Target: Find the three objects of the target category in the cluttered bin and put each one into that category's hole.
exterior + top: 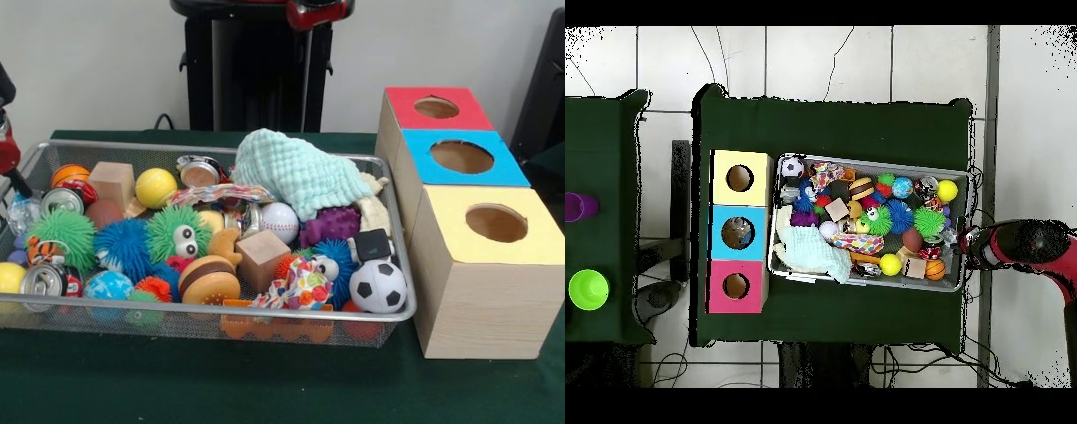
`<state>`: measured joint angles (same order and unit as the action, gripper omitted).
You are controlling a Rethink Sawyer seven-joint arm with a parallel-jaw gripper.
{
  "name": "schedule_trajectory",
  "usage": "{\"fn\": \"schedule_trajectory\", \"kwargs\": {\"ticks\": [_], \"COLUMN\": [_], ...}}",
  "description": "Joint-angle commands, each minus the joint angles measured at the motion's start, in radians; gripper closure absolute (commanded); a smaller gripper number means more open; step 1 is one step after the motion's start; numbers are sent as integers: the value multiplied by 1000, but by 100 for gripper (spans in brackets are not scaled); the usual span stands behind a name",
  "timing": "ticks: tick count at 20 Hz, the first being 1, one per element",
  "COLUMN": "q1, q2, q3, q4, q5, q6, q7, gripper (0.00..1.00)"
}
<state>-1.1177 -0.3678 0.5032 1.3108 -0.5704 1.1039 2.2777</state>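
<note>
1. Gripper [7, 155]: red and black, at the bin's left end in the front view, only partly in frame. From overhead [968, 240] it sits over the bin's short side, with the arm [1020, 245] reaching in level from outside that end. Open or closed: cannot tell.
2. Lump [21, 212]: clear, glossy, wrinkled plastic, inside the bin's left end, just below the gripper and beside a can [60, 200]. Only this one can be made out.
3. Bin [221, 315]: silver wire mesh with a thick rim, heaped with toys. A mint cloth [296, 172] lies at its back right.
4. Hole [462, 156]: round, in the blue-topped middle box, just right of the bin.
</note>
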Motion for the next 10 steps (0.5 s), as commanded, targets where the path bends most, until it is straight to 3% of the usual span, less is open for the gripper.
{"fn": "schedule_trajectory", "kwargs": {"ticks": [1, 10], "q1": [8, 5], "q2": [-1, -10], "q3": [38, 38], "q4": [-107, -100], "q5": [-73, -67], "q6": [-198, -178], "q7": [-206, -213], "gripper": [100, 100]}}
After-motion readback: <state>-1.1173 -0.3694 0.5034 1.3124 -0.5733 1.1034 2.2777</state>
